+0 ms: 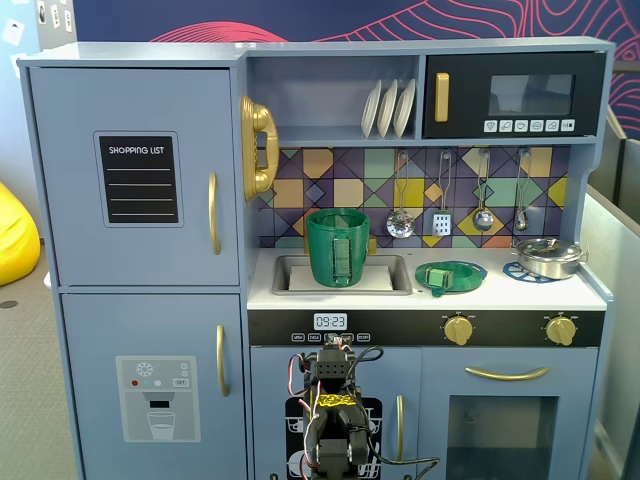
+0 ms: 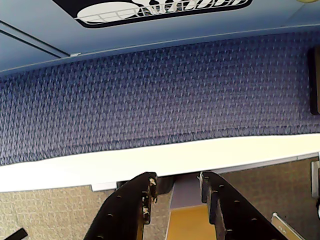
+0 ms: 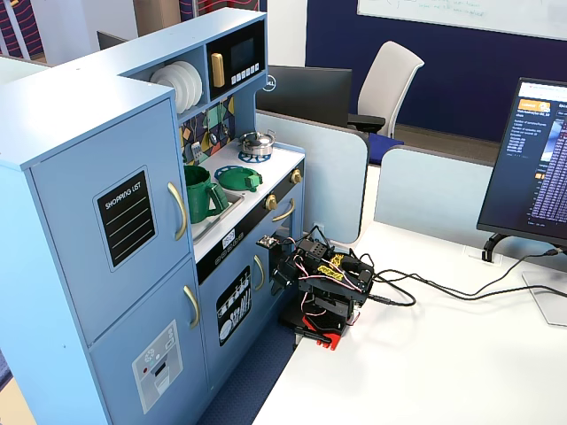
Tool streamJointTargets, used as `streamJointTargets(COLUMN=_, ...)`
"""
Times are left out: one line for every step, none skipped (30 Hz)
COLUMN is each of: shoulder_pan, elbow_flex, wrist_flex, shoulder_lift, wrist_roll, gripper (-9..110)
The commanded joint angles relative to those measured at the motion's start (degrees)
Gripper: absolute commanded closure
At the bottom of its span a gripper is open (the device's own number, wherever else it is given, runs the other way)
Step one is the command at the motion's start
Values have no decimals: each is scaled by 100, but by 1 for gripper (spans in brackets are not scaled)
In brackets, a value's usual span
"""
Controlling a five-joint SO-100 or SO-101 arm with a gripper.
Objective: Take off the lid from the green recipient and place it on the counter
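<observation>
Lid (image 1: 451,275) already off, lying flat on white countertop (image 1: 560,292) just right of sink, near blue burner ring; same in other fixed view (image 3: 237,178). Judged: task basically done, lid parked where stable & clear of sink edge. Green recipient (image 1: 338,246) upright in sink recess, mouth open, nothing visible inside, though walls too dark to be sure. Silver pot (image 1: 549,257) w/ own lid on, far right burner, untouched. Arm folded low in front of kitchen, well apart from countertop items, prob. rest pose. Tool (image 2: 176,186) per wrist view: spread apart, nothing between fingers, pointing at blue carpet & cabinet base.
</observation>
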Motion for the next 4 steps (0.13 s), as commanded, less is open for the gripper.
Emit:
streamJointTargets(shoulder_pan=0, elbow_flex=-26, wrist_flex=1081, shoulder_lift=-35, wrist_roll=-44, gripper=100)
streamJointTargets(shoulder_pan=0, elbow_flex=-26, wrist_flex=1081, shoulder_lift=-35, wrist_roll=-44, gripper=100)
streamJointTargets(shoulder_pan=0, elbow_flex=-26, wrist_flex=1081, shoulder_lift=-35, wrist_roll=-44, gripper=100)
streamJointTargets(shoulder_pan=0, elbow_flex=-26, wrist_flex=1081, shoulder_lift=-35, wrist_roll=-44, gripper=100)
